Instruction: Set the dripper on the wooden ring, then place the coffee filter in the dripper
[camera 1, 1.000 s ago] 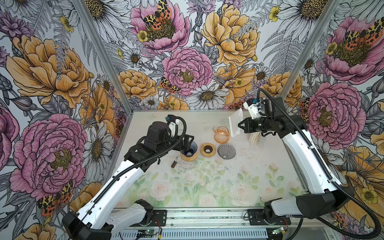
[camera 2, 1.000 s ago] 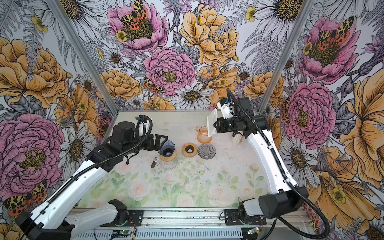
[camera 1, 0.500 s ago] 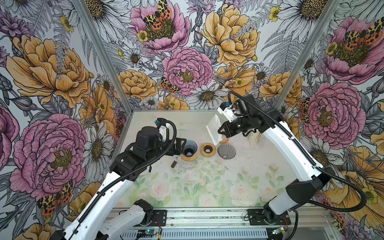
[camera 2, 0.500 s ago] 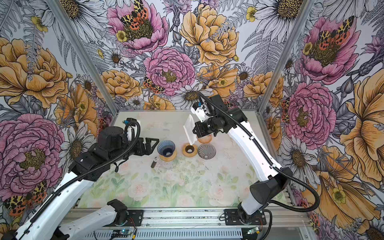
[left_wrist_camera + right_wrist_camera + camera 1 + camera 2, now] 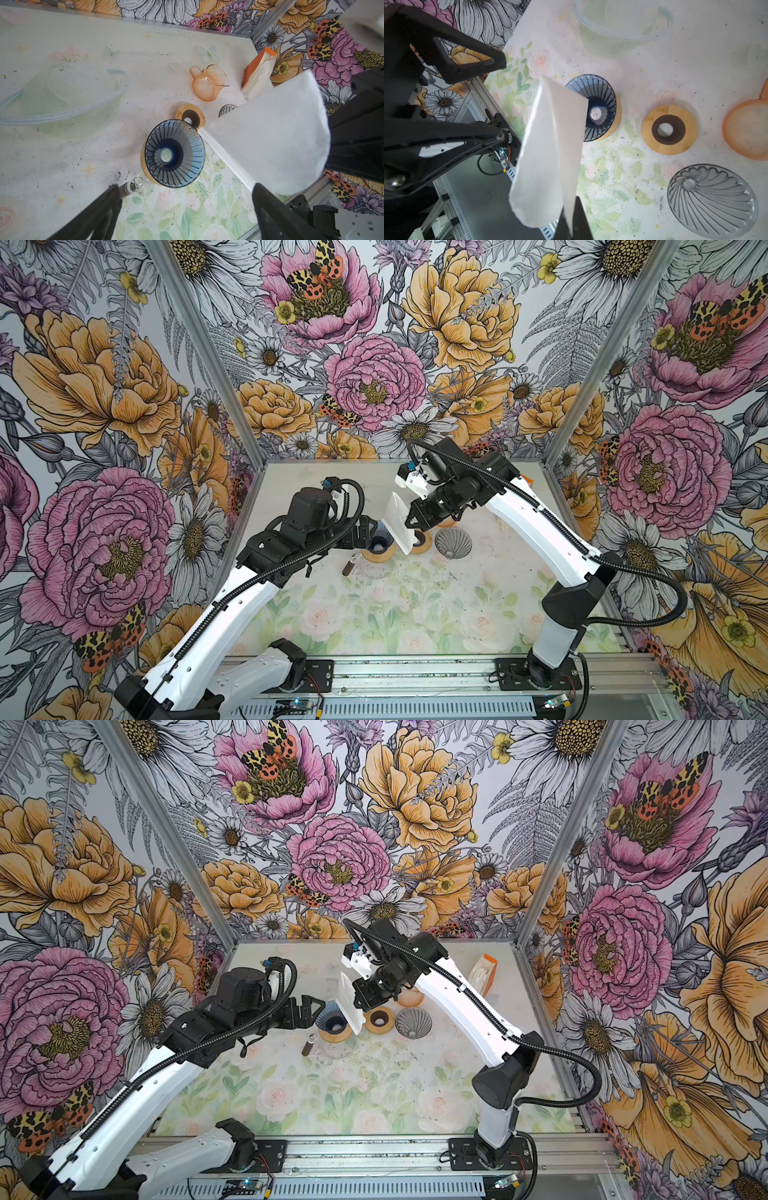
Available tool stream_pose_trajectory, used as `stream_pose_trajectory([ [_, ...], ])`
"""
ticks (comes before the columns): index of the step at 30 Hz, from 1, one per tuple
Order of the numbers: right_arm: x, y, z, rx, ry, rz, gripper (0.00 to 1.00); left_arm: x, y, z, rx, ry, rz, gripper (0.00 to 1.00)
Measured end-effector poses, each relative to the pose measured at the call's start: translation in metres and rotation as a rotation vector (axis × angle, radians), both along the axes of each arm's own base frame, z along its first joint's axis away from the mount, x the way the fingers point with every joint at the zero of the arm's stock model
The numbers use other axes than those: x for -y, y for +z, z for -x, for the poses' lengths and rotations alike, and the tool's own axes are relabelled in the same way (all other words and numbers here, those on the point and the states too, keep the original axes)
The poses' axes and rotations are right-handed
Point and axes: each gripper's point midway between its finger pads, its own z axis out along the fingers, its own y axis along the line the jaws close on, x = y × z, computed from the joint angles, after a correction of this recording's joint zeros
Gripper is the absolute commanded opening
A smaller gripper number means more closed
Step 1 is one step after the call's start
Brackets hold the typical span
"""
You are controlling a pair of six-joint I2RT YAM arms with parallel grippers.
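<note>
A blue ribbed glass dripper (image 5: 379,545) (image 5: 332,1021) stands on a wooden ring base, mid-table. A white paper coffee filter (image 5: 399,526) (image 5: 349,1006) hangs folded flat, its pointed end by the dripper's right rim (image 5: 199,145); I cannot tell if they touch. My right gripper (image 5: 412,526) (image 5: 571,209) is shut on the filter's (image 5: 550,145) wide end. Just left of the dripper (image 5: 600,108), my left gripper (image 5: 365,531) (image 5: 186,187) is open with nothing between its fingers (image 5: 471,62). The filter (image 5: 270,141) sits right of the dripper in the left wrist view.
A spare wooden ring (image 5: 419,543), a grey ribbed dripper (image 5: 453,543) and an orange glass pitcher (image 5: 208,85) stand right of the blue one. An orange box of filters (image 5: 484,973) stands at the back right. A small brown vial (image 5: 348,566) lies in front.
The right arm has swung left from the filter box, carrying the filter over to the blue dripper. The left gripper has drawn back a little to the left, still open.
</note>
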Motion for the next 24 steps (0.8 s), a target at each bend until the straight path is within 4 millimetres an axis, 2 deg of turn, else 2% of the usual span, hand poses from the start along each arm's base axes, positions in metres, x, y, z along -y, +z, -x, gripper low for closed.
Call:
stream_pose_trajectory([
  [10,-0.017,-0.022,-0.012,-0.120,-0.091,0.034,0.00,0.002,0.005,-0.003,0.002,0.002,0.009,0.97],
  [17,-0.037,-0.033,-0.023,-0.219,-0.170,0.022,0.00,0.006,-0.006,-0.009,-0.031,-0.002,-0.006,0.95],
  [24,-0.039,-0.043,-0.024,-0.282,-0.226,0.043,0.00,0.012,-0.017,-0.014,-0.073,-0.009,-0.011,0.93],
])
